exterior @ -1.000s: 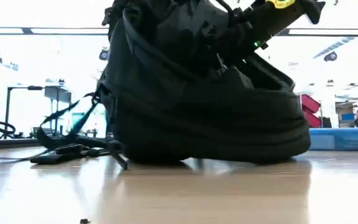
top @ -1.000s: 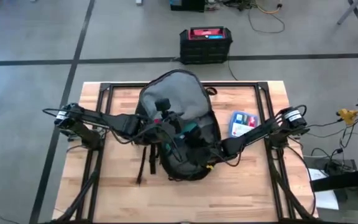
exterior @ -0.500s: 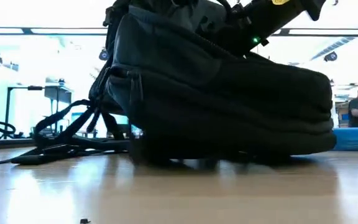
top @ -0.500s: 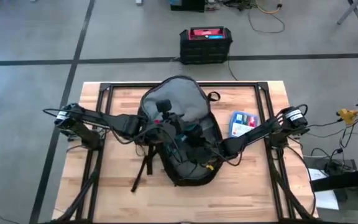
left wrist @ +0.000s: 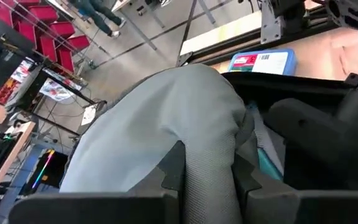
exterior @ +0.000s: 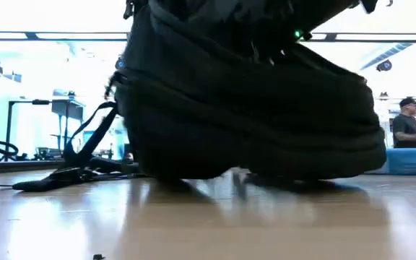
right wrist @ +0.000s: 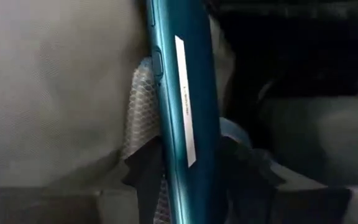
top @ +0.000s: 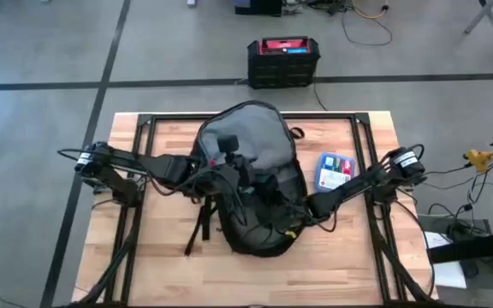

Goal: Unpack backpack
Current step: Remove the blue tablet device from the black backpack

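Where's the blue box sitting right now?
In the high view the blue box lies flat on the table, on its right side, just right of the backpack, near the right arm.

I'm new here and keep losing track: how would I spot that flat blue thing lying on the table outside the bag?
Find the wooden table and the big black backpack at its middle. Just beside the backpack, toward the right arm's side, a flat blue package lies on the wood. It is the only brightly coloured loose item there, with a red-and-white label.
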Motion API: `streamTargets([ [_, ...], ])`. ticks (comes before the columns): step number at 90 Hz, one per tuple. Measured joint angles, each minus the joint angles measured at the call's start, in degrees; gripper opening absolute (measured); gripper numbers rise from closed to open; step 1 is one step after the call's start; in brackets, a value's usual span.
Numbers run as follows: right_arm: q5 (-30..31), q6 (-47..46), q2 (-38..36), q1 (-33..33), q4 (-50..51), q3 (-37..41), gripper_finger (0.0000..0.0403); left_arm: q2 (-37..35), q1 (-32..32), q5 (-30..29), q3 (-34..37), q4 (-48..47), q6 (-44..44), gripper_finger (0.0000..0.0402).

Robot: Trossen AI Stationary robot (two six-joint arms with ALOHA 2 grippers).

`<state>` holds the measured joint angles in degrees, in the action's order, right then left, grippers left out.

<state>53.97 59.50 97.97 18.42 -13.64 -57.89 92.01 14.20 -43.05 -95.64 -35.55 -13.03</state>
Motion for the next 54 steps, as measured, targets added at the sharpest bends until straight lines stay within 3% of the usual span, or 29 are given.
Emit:
streamTargets([
  [12, 2.8, 2.1, -0.1, 0.7, -0.2, 0.0, 0.0159, 0.0, 0.0, 0.1, 0.0, -0.6, 0.5, 0.0038],
  [23, -0.5, -1.4, -0.5, 0.7, 0.6, -0.1, 0.0168, 0.0, 0.0, 0.1, 0.0, -0.6, 0.7, 0.0038],
  [32, 3.0, 1.7, -0.2, 1.1, 0.4, 0.1, 0.0171, 0.0, 0.1, 0.2, 0.0, -1.0, 0.9, 0.0038],
  [43, -1.9, -1.9, -0.7, 0.8, -0.1, -0.1, 0.0170, 0.0, 0.0, 0.1, 0.0, -1.0, 0.9, 0.0038],
  [54, 2.5, 1.6, -0.3, 1.0, -1.2, 0.2, 0.0164, 0.0, 0.0, 0.1, 0.0, -1.1, 0.9, 0.0038],
])
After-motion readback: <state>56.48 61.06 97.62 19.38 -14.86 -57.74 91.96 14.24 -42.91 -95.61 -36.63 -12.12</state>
